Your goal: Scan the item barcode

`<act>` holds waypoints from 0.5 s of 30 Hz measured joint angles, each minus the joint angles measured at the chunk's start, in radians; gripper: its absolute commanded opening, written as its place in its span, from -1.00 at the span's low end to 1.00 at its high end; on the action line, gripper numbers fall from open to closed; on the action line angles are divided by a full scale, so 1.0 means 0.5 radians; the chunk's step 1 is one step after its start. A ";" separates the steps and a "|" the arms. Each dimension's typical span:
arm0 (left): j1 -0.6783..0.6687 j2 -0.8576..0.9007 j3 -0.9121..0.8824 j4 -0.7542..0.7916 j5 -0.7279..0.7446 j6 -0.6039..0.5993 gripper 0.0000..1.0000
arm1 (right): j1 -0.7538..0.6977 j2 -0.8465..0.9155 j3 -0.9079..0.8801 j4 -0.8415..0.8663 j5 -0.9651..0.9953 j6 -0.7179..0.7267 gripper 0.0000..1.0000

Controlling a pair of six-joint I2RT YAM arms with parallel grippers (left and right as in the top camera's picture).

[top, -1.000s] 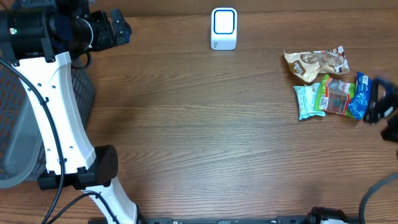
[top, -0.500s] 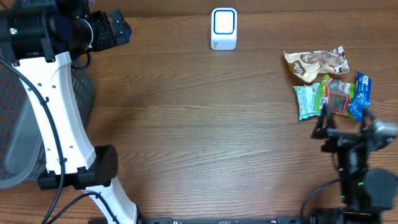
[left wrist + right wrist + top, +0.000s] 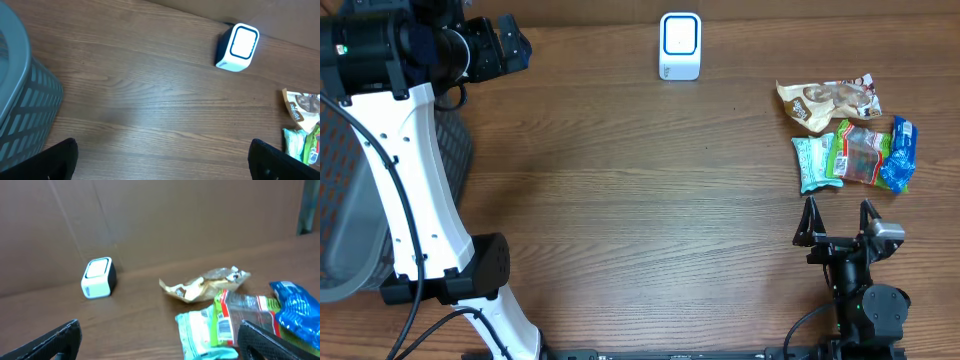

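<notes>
Grey basket (image 3: 25, 117), contents unseen; wood tabletop (image 3: 640, 200) carries white scanner (image 3: 680, 45), snack packets (image 3: 850, 155); left hand (image 3: 512, 42), right hand (image 3: 838, 222) open, empty.

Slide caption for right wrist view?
Open right gripper faces colourful plastic snack packets and a white cube-shaped scanner on the brown wooden table.

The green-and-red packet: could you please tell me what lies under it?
The green-and-red packet overlaps the pale teal packet at one end; anything else beneath is hidden.
</notes>
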 measured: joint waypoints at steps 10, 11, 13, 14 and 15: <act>0.000 0.000 0.000 0.000 0.000 0.000 1.00 | 0.000 -0.001 0.000 0.000 -0.037 -0.001 1.00; 0.000 0.000 0.000 0.000 0.000 0.000 1.00 | 0.000 -0.001 0.000 0.001 -0.037 -0.001 1.00; 0.000 0.000 0.000 -0.001 0.000 0.000 0.99 | 0.000 -0.001 0.000 0.000 -0.037 -0.002 1.00; 0.000 0.000 0.000 0.000 0.000 0.000 0.99 | 0.000 -0.001 0.000 0.000 -0.037 -0.001 1.00; 0.000 0.000 0.000 0.000 0.000 0.000 1.00 | 0.000 -0.001 0.000 0.000 -0.036 -0.001 1.00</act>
